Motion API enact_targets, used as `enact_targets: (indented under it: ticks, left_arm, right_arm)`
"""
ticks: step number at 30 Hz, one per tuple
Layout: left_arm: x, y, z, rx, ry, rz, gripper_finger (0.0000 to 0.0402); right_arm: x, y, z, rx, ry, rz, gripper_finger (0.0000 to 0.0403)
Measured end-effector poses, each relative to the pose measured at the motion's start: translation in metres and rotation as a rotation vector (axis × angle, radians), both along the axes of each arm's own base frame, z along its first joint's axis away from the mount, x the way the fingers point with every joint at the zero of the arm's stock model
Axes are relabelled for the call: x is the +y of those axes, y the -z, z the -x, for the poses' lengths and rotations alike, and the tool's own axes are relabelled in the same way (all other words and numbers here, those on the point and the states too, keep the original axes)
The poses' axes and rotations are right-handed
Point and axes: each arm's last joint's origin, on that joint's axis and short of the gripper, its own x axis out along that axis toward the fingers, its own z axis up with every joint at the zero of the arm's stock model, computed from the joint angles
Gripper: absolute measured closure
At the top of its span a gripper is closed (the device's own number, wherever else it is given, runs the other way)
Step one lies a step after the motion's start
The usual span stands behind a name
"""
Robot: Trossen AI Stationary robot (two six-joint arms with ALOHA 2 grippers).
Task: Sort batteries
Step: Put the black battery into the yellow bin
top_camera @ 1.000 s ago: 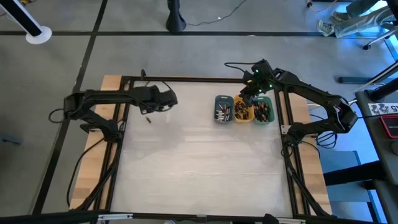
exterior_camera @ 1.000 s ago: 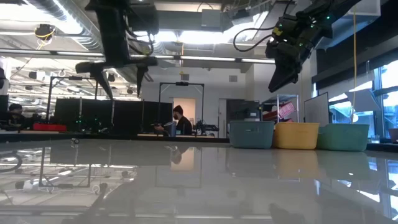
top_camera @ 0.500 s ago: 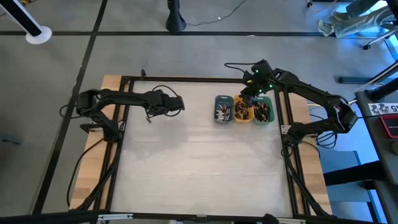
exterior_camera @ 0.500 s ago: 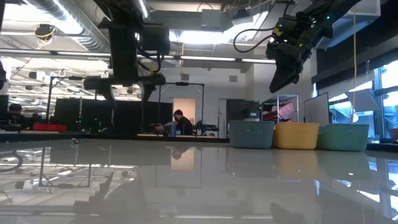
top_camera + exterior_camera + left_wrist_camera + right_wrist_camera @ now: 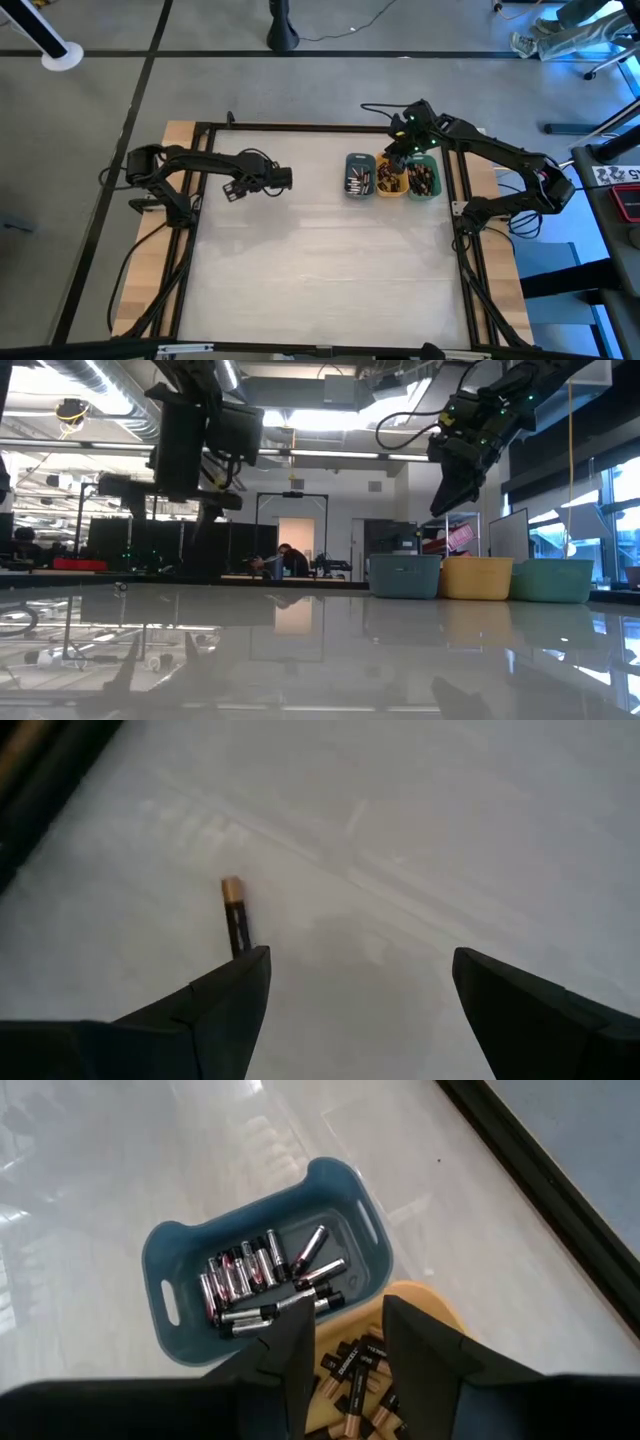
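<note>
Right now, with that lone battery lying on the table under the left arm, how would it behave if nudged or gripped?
The battery is a slim cylinder lying flat, so it would probably roll. It looks rigid and smooth, so it might slip on the glossy table.

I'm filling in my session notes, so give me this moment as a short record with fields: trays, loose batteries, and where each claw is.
trays: blue tray, orange tray, green tray, side by side at the table's far right
tray contents: batteries in the blue tray; dark cells in the orange and green ones
loose battery: one lying on the table, left side
left claw: open, above the loose battery, empty
right claw: raised over the blue and orange trays; whether it holds anything cannot be told
</note>
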Motion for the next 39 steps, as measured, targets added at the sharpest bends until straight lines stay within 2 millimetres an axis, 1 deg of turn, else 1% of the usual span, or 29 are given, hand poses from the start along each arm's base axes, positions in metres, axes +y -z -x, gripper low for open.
enact_targets:
  ticks: [2,4,6,10,16,19,25,34,36,39]
  left_arm:
    - [-0.003,0.006,0.004,0.008,-0.013,0.018,0.01]
    - [-0.007,0.014,0.012,0.037,-0.045,0.057,0.01]
    - [-0.011,0.023,0.017,0.014,-0.082,0.064,0.01]
    - [-0.018,0.038,0.02,-0.082,-0.103,0.05,0.01]
    - [-0.024,0.051,0.032,-0.061,-0.152,0.056,0.01]
    - [-0.025,0.054,0.035,-0.06,-0.162,0.056,0.01]
    - [-0.016,0.06,0.044,-0.032,-0.198,0.056,0.01]
    - [-0.004,0.062,0.047,-0.04,-0.204,0.053,0.01]
    - [-0.002,0.061,0.048,-0.042,-0.206,0.044,0.0104]
    - [0.001,0.061,0.05,-0.034,-0.202,0.015,0.0121]
  right_arm:
    - [0.0,0.0,0.0,0.0,0.0,0.0,0.0281]
    - [0.0,0.0,0.0,0.001,0.004,-0.005,0.0281]
    - [0.0,0.0,0.0,0.003,0.012,-0.015,0.0281]
    - [0.0,0.001,0.001,0.004,0.013,-0.018,0.0281]
    - [0.0,0.0,0.0,0.003,0.013,-0.017,0.0281]
    - [0.0,0.0,0.0,0.0,0.013,-0.015,0.0281]
    - [-0.001,-0.001,-0.001,-0.011,0.013,-0.004,0.0281]
    - [-0.001,-0.001,-0.001,-0.011,0.013,-0.004,0.0281]
    - [-0.001,-0.001,-0.001,-0.012,0.013,-0.003,0.0281]
    - [-0.001,-0.001,-0.001,-0.012,0.013,-0.003,0.0281]
